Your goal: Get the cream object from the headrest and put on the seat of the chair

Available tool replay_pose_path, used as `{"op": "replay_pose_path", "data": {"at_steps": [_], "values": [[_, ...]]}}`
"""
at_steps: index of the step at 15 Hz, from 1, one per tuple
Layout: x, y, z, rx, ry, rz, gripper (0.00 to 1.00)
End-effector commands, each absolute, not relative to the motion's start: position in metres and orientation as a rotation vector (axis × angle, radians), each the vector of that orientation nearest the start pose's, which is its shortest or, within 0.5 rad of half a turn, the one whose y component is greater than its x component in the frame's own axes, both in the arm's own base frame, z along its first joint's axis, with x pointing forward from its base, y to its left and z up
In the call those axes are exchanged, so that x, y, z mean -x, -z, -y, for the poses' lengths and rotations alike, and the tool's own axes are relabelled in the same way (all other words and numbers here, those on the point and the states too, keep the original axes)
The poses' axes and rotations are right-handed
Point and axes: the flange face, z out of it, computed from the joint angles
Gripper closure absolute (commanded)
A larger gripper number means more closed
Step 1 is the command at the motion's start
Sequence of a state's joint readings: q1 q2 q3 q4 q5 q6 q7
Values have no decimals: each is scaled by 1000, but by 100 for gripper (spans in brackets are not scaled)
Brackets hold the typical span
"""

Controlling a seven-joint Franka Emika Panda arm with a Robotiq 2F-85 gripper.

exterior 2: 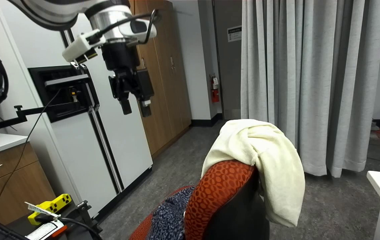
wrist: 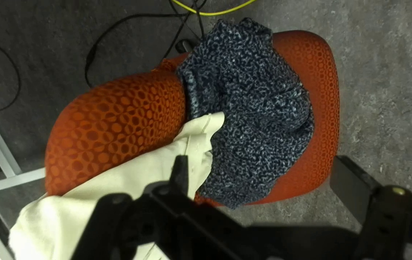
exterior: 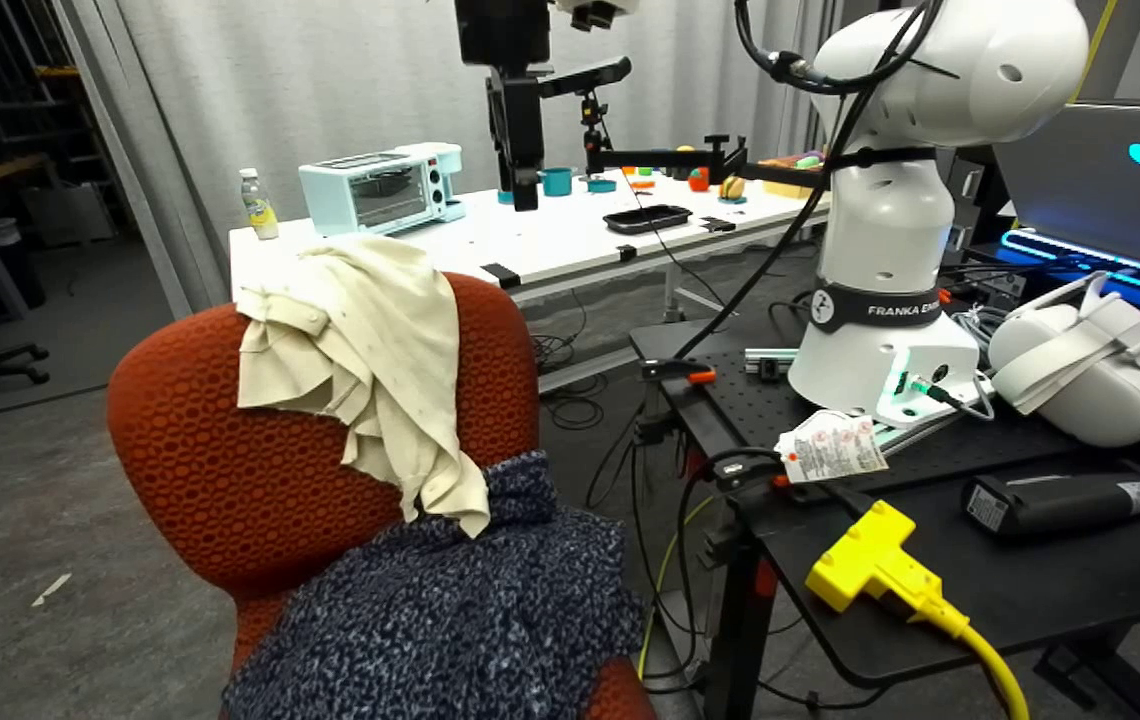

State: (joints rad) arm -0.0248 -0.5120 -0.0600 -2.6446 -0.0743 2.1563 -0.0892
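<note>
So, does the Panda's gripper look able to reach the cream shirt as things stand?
Probably yes: the open gripper hangs higher than the cream shirt, and nothing visible covers it on the rust-orange backrest.

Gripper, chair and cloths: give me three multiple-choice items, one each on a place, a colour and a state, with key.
1. Where does the cream shirt lie?
A) flat on the floor
B) inside the toaster oven
C) draped over the headrest

2. What colour is the speckled cloth on the seat?
A) dark navy
B) bright green
C) pink

3. What state is the gripper in?
A) shut on the cream shirt
B) open, holding nothing
C) shut, holding nothing

1 C: both exterior views show it hanging there.
2 A: the wrist view shows dark navy with pale flecks.
3 B: the fingers stand apart in the wrist view, and an exterior view shows nothing between them.
</note>
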Motion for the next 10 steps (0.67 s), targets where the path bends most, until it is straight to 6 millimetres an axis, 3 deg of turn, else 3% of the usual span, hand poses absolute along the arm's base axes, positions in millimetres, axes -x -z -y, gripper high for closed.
{"op": "replay_pose_path", "data": {"at_steps": [1,2,4,10], "values": [[-377,-393,13,3190,29,78,0],[-379,-378,-4,3200,30,77,0],[-382,-361,-16,3206,14,76,0],[-384,-361,-12,3203,16,61,0]]}}
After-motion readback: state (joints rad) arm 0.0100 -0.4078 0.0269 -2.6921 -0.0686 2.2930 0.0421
